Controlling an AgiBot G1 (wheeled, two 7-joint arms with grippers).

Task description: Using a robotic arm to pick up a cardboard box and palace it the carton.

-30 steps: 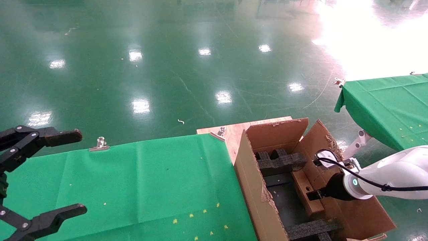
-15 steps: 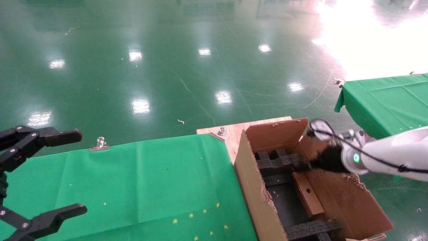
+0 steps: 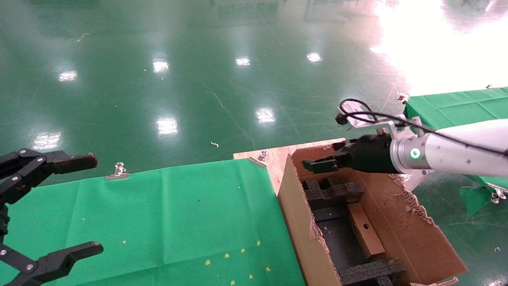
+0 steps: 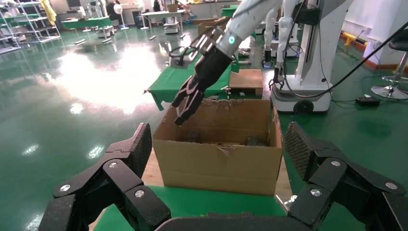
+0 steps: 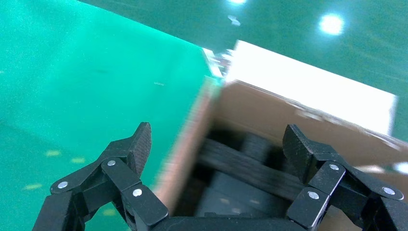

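- Sitting beside the green-clothed table (image 3: 158,214), the carton (image 3: 301,234) is showing its black foam blocks (image 3: 331,192) in all three views; the left wrist view is giving just their tops, along with its outer and inner walls.
- Reaching in from the right, the robotic arm (image 3: 456,153) is holding the right gripper (image 3: 317,165) above the carton's far end, jaws apart and empty, having risen out since a second ago.
- Waiting at the table's left edge, the left gripper (image 3: 59,206) is spread wide.
- Lying inside the carton against its right wall, the cardboard box (image 3: 365,229) is sitting released.
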